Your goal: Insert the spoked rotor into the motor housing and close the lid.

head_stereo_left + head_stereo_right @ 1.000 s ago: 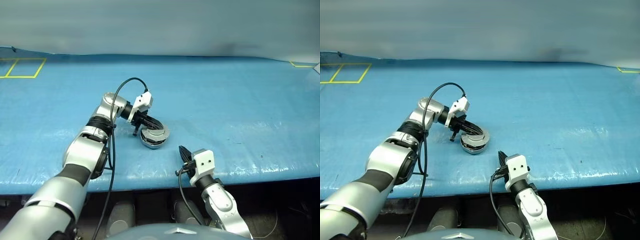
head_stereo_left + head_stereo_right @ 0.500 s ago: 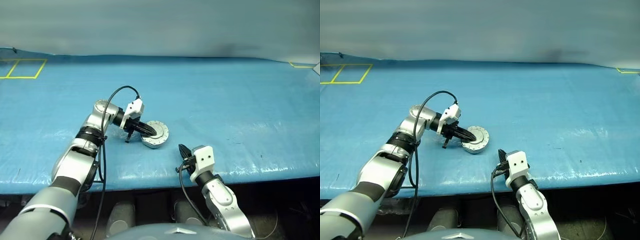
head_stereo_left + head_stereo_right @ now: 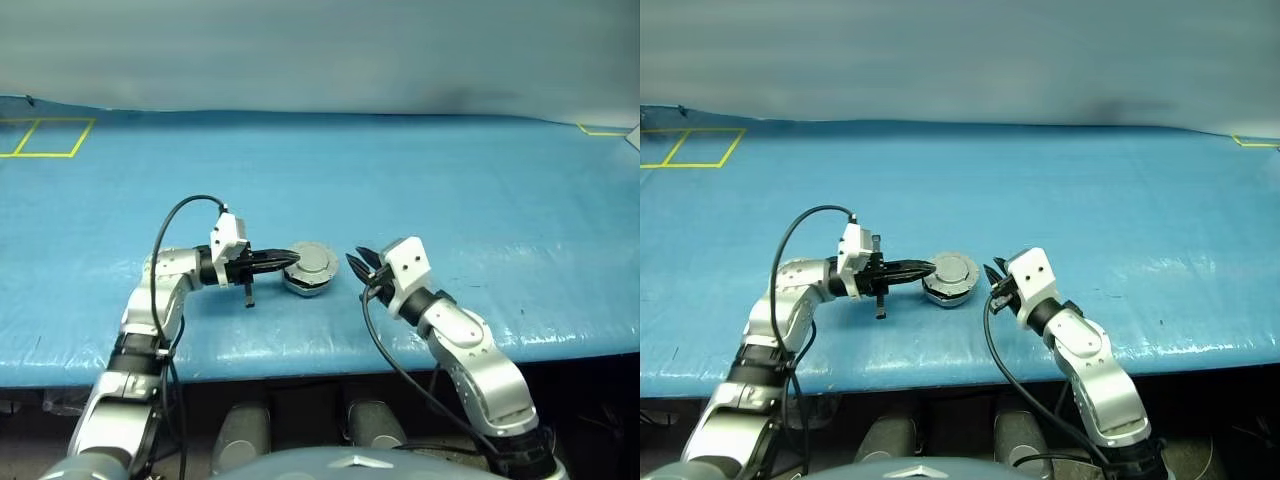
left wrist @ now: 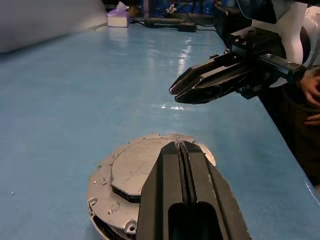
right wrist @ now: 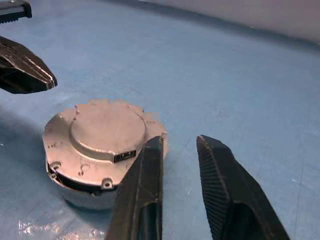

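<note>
The motor housing point(image 3: 308, 271) sits near the table's front edge, a small round grey cup. The lid point(image 5: 106, 129) lies down on it, plain side and raised boss up. A thin dark gap shows under the lid's rim on one side. The spoked rotor is hidden. My left gripper point(image 3: 291, 262) is shut and lies level, pointing right, its tip at the lid's left edge point(image 4: 150, 150). My right gripper point(image 5: 180, 142) stands open just right of the housing, nothing between its fingers point(image 5: 150, 190), pointing at the housing's side.
The blue table cover point(image 3: 450, 190) stretches wide behind the housing. Its front edge point(image 3: 300, 352) runs just below both grippers. Yellow tape marks point(image 3: 45, 135) lie at the far left. A person's hand point(image 4: 312, 90) shows past the table's edge in the left wrist view.
The lid went from tilted up to lying flat on the housing. My left gripper drew back to the left. My right gripper rose from the table's edge toward the housing and opened.
</note>
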{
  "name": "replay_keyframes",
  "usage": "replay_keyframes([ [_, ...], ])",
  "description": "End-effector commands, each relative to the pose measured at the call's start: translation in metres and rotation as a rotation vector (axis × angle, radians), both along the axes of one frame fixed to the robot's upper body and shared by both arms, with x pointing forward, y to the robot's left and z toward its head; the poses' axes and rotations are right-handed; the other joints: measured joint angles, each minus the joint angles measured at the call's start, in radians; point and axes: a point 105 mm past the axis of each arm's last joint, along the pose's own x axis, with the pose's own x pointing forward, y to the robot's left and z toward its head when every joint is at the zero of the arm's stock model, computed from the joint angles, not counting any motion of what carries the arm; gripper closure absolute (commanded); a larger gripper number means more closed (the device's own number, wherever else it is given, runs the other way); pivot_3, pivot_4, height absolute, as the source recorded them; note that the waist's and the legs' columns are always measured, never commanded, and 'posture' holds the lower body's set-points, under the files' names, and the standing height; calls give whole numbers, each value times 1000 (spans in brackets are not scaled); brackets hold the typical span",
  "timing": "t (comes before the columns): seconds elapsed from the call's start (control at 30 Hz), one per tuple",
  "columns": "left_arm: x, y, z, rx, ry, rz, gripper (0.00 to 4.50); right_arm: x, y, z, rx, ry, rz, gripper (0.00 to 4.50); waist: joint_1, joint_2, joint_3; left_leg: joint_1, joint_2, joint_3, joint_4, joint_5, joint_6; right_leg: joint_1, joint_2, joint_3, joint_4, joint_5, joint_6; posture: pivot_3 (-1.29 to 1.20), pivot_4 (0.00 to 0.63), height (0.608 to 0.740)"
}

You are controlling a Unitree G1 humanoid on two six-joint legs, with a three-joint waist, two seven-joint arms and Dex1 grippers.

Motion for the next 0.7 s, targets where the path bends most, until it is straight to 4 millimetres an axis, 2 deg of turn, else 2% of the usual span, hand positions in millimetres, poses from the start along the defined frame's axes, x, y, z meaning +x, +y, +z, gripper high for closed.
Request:
replay_keyframes([
  [0.03,-10,3,15,-36,-70,88,4500,6,11,6,-20,-3,86,2271,0,0,0,0,0,0,0,0,0,0,0,0,0,0,0,0,150,740],
  [0.23,-34,1,6,-100,-38,218,4500,15,33,-3,-90,58,253,228,0,0,0,0,0,0,0,0,0,0,0,0,0,-1,0,0,150,740],
  [0.27,-37,2,3,-110,-26,244,4500,17,36,-5,-103,66,268,22,0,0,0,0,0,1,0,0,0,0,0,0,-1,-1,-1,0,150,740],
  [0.47,-46,8,-10,-146,27,369,4500,22,49,-12,-102,104,336,22,0,0,0,0,0,1,0,0,0,0,0,0,-1,-1,-2,0,150,740],
  [0.7,-53,12,-21,-170,17,471,4500,35,48,-16,-61,152,318,22,0,0,0,0,0,2,0,0,0,0,0,0,-1,-1,-2,0,150,740],
])
